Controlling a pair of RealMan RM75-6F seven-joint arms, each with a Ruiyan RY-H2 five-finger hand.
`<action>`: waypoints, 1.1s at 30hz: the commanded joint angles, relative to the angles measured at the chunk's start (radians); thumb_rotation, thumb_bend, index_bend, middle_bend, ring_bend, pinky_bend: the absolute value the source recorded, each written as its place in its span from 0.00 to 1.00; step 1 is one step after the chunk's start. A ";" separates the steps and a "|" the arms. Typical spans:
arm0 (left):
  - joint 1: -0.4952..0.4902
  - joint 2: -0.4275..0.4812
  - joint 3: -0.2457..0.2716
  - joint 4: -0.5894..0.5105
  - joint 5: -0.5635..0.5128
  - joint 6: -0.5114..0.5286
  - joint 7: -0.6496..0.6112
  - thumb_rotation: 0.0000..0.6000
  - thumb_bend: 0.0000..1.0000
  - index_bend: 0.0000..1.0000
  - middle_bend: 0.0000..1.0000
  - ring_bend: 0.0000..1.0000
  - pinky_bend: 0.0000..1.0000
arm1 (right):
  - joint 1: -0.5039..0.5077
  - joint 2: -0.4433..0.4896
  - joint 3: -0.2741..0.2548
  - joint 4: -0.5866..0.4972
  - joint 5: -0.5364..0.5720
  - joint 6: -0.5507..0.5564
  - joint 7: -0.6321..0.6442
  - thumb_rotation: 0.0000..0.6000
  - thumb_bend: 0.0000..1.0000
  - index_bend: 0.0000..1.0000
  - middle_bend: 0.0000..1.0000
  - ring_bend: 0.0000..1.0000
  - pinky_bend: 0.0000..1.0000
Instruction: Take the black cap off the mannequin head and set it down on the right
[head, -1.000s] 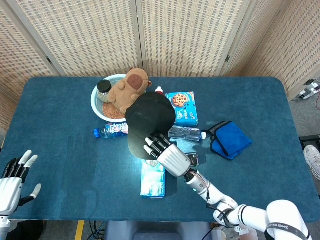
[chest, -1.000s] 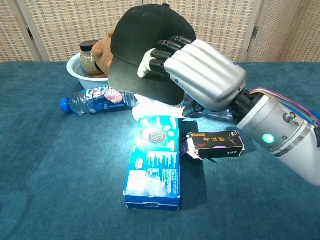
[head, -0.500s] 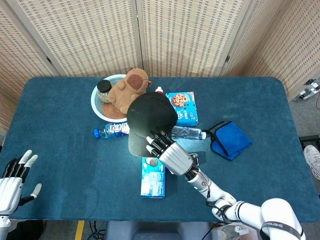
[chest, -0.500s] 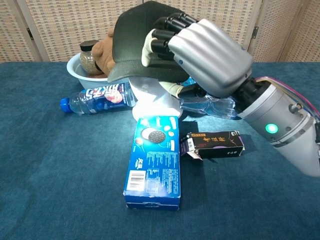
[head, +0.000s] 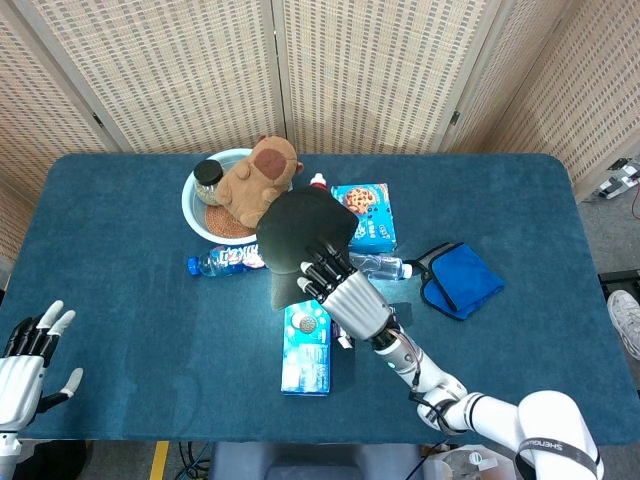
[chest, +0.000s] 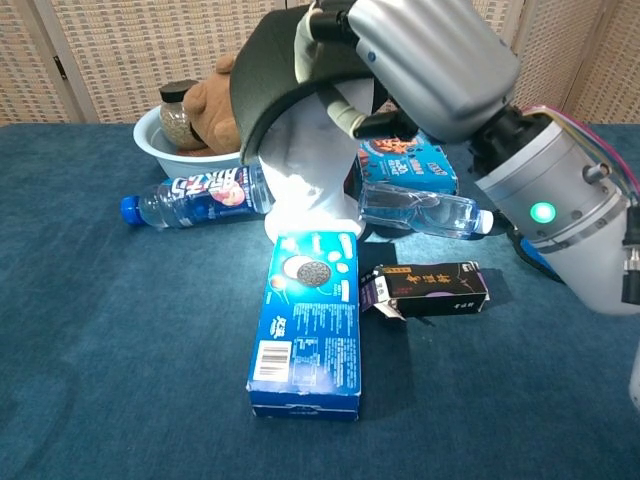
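The black cap (head: 293, 232) sits tilted over the white mannequin head (chest: 305, 165) near the table's middle. Its brim (chest: 262, 85) is lifted high, so the head's front shows in the chest view. My right hand (head: 345, 295) grips the brim from the near side, its fingers (chest: 330, 20) curled over the brim's edge and the palm (chest: 430, 55) to the near right of the head. My left hand (head: 25, 360) rests open at the near left corner, far from everything.
A white bowl (head: 190, 208) with a teddy (head: 255, 178) and a jar (head: 208, 177) stands to the left of the head, toward the back. A blue-labelled bottle (chest: 195, 193), a clear bottle (chest: 420, 210), a blue biscuit box (chest: 305, 320), a black carton (chest: 425, 285), a cookie box (head: 365, 212) and a blue pouch (head: 460, 280) lie around.
My right hand has risen and moved back with the brim. The cap has tipped up off the mannequin head's front, baring the white face. The left hand has not moved.
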 joint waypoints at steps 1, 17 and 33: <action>0.000 -0.001 0.000 0.000 0.001 0.000 0.000 1.00 0.31 0.10 0.00 0.00 0.00 | 0.017 0.005 0.023 -0.009 0.018 0.000 0.001 1.00 0.55 0.73 0.43 0.24 0.17; 0.002 0.003 0.000 -0.003 -0.001 0.003 0.001 1.00 0.31 0.10 0.00 0.00 0.00 | 0.111 0.025 0.125 0.013 0.068 0.022 -0.027 1.00 0.55 0.75 0.45 0.25 0.17; -0.005 0.006 -0.004 -0.005 0.000 -0.002 0.003 1.00 0.31 0.10 0.00 0.00 0.00 | 0.193 0.072 0.163 0.117 0.104 0.044 -0.008 1.00 0.55 0.76 0.46 0.26 0.17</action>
